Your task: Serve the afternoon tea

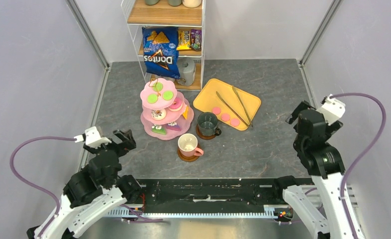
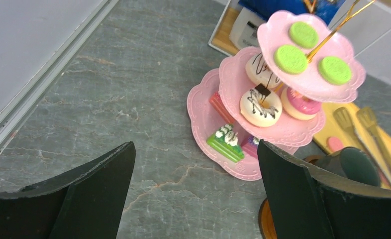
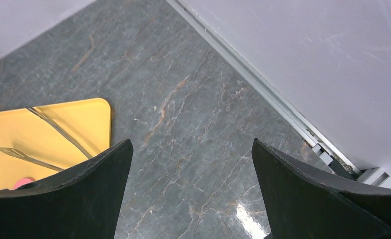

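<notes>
Your left gripper sits toward the left front of the table, with its fingers spread as wide as they go and nothing between them. Through its wrist camera you look across bare stone to the pink three-tier stand, which is up and to the right of the gap. Your right gripper hangs at the right side, well apart from all the tea things. Its fingers are just as wide and just as empty, and its camera looks down on the tabletop and one corner of the yellow tray. The stand is upright near the middle of the table, just in front of the shelf unit. It carries three green macarons on the top tier, donuts on the middle tier and cake slices on the bottom tier. To the right of the stand you have the dark-green mug, and nearer to you the pink mug; each stands on one of the brown saucers. Three pink macarons lie in a row along the tray's near edge, next to the metal tongs that rest on the tray. A blue chip bag leans on the shelf behind the stand.
</notes>
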